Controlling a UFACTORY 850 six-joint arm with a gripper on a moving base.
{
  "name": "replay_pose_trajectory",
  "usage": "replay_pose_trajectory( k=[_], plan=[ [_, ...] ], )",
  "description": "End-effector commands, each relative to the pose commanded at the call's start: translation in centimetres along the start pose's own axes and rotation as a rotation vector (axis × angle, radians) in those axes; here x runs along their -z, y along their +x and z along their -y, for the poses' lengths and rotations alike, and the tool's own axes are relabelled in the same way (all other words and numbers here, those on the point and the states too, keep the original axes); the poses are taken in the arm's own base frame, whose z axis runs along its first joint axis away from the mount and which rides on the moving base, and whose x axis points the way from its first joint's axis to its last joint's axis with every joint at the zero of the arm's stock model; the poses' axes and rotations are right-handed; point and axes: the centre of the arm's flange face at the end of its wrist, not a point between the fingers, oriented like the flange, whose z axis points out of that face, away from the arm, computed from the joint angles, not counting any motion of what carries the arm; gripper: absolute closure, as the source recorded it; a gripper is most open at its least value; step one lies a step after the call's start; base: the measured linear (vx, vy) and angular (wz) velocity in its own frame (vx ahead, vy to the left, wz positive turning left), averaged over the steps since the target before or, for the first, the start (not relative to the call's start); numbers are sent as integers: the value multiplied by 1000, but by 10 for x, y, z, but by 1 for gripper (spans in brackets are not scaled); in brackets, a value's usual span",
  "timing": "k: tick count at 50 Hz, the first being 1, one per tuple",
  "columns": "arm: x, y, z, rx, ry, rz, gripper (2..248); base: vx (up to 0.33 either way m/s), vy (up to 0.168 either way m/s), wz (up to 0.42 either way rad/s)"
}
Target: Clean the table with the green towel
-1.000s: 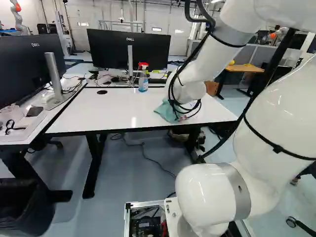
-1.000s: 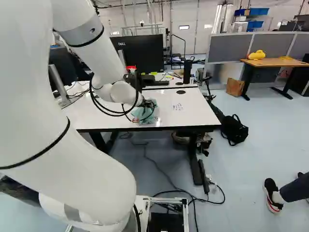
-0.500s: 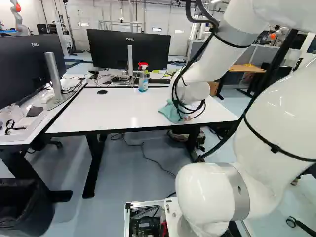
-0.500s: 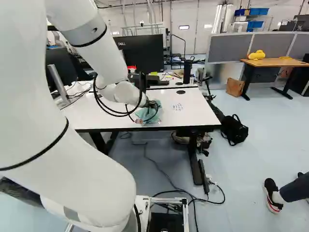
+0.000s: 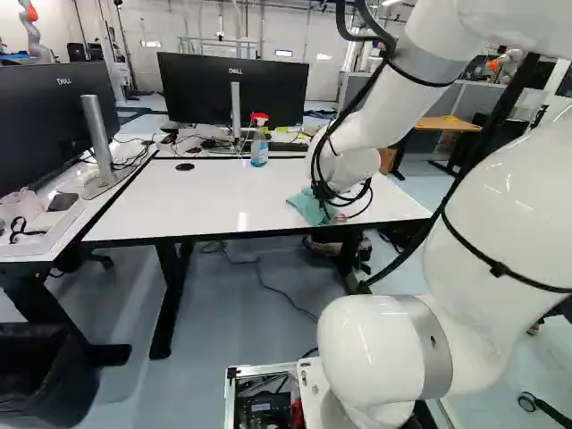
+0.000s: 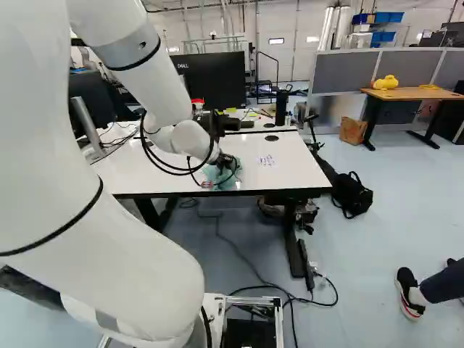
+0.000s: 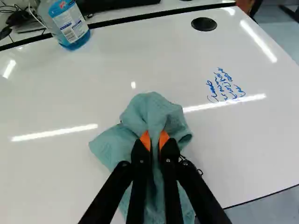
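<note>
In the right base view my gripper (image 6: 228, 164) is low over the table's right half, partly hidden by cables. The wrist view shows the gripper (image 7: 154, 142) shut on the green towel (image 7: 152, 109), with a fold pinched between its orange pads. The bunched towel (image 5: 308, 206) lies against the white tabletop (image 7: 60, 172), around and under the fingers. Blue handwriting (image 7: 225, 87) marks the tabletop ahead of the gripper and to one side, apart from the towel; it also shows as small marks (image 6: 267, 160) in the right base view.
A spray bottle (image 5: 259, 146) with blue liquid stands by the table's far edge, near a monitor (image 5: 234, 89). Another monitor (image 5: 58, 125) stands at the left. A black bag (image 6: 352, 194) lies on the floor beyond the table's right end. Cables loop around my wrist.
The arm has shifted a little to the right in both base views, carrying the towel, mostly in the first half second. Since then the towel sits slightly lower in the right base view.
</note>
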Motion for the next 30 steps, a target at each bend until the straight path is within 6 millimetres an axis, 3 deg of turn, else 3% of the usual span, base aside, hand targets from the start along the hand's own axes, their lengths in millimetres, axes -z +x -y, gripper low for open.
replay_pose_trajectory(
  k=[30],
  plan=[
    [2, -9, 0, 0, 0, 82, 210, 0, 0, 0]
  ],
)
